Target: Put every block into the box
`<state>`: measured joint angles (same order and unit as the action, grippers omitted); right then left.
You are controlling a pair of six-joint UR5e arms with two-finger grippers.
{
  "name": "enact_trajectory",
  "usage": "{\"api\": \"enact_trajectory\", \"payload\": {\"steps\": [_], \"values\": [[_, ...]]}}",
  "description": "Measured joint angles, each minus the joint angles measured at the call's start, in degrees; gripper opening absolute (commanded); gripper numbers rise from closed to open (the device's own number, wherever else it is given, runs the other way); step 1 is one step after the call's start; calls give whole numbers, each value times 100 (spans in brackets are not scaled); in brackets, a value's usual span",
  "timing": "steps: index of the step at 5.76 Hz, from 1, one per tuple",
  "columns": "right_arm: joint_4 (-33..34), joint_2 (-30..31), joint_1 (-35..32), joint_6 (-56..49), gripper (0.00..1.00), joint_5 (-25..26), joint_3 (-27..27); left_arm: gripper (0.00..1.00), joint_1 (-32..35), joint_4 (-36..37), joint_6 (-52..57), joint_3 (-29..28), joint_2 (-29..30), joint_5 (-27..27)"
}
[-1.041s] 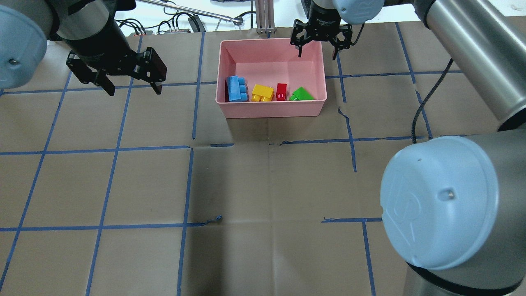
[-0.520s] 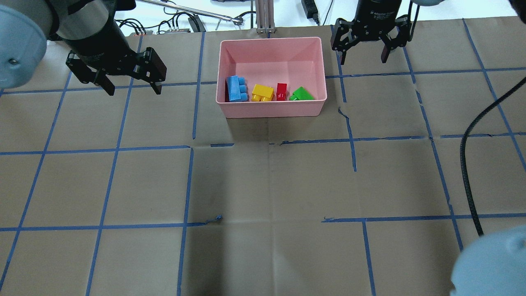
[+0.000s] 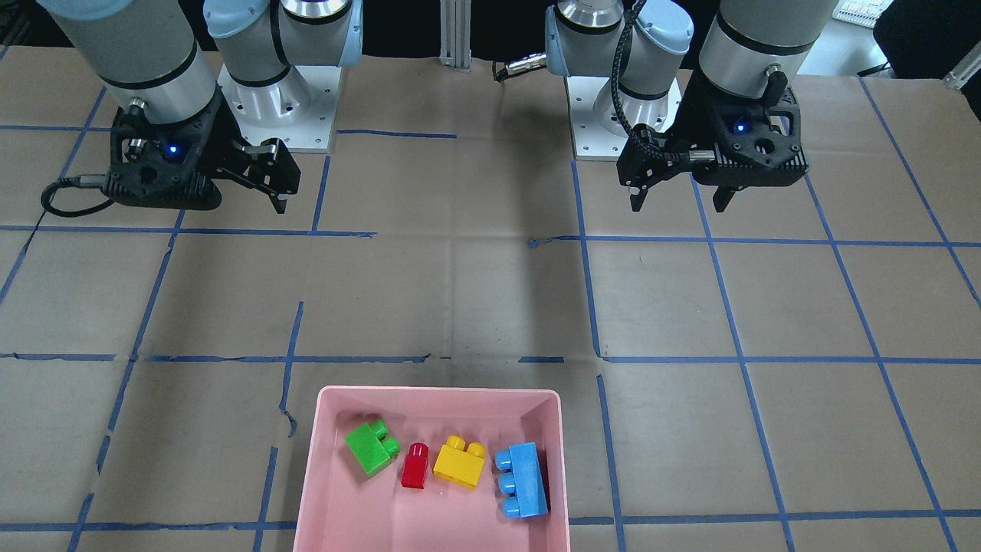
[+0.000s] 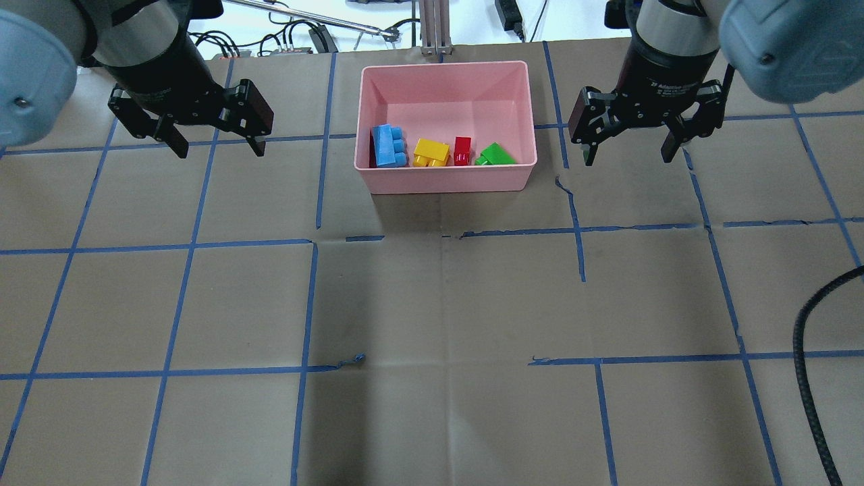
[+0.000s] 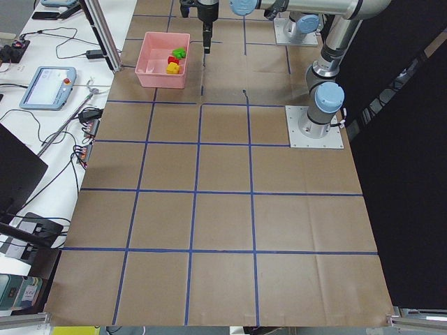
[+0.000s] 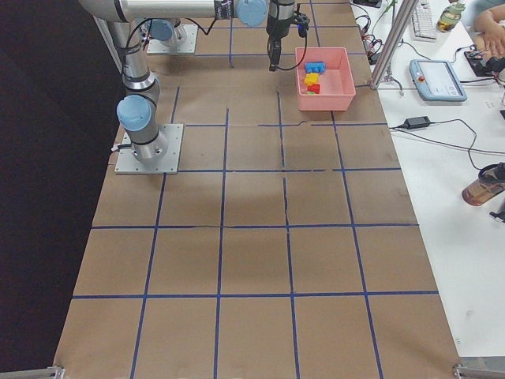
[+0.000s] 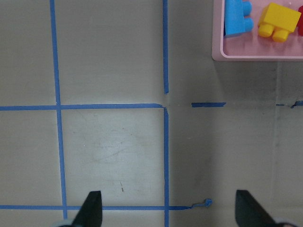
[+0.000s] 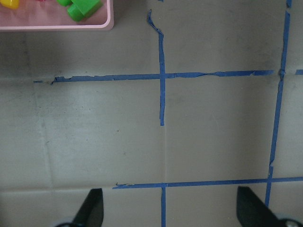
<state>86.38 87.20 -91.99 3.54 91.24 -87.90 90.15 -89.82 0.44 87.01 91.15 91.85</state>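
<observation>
overhead exterior | blocks in box | left pincer spread | right pincer spread | black cable nearby

Brown paper carries a grid of blue tape; a teach pendant and cables lie beyond its edge
</observation>
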Motion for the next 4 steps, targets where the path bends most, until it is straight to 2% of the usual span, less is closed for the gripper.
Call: {"api": "enact_trajectory", "payload": {"steps": [4], "values": [[18, 138, -29, 59, 100, -8, -52, 100, -11, 0, -4, -18, 8, 0]]}}
